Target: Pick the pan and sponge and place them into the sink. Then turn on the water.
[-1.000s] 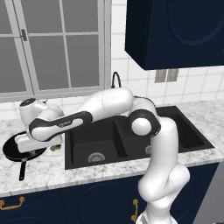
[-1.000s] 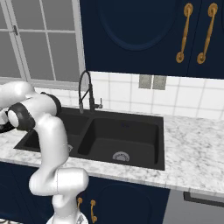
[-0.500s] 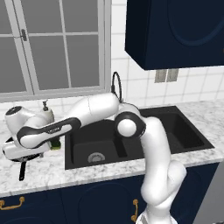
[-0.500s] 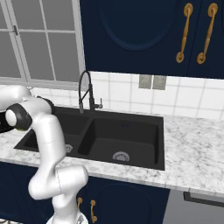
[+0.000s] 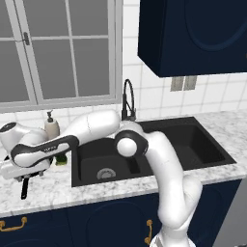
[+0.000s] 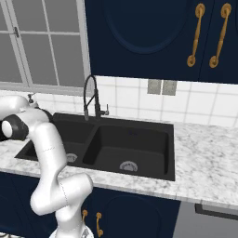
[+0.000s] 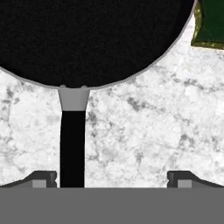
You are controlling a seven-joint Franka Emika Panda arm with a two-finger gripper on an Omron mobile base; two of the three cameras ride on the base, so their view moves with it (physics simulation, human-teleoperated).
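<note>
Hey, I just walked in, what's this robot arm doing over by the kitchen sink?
The arm is stretched out to the left of the sink, with its open gripper hanging over the pan on the marble counter. The pan's handle runs between the fingertips, close beside one of them, but nothing is gripped yet. The sponge lies on the counter beside the pan. Both basins look empty and no water runs from the faucet.

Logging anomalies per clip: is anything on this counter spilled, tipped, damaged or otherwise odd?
Nothing stands out. The pan sits flat on the marble counter, handle straight, with the sponge beside its rim. The sink looks dry and undamaged, and the soap dispenser stands upright by the window.
</note>
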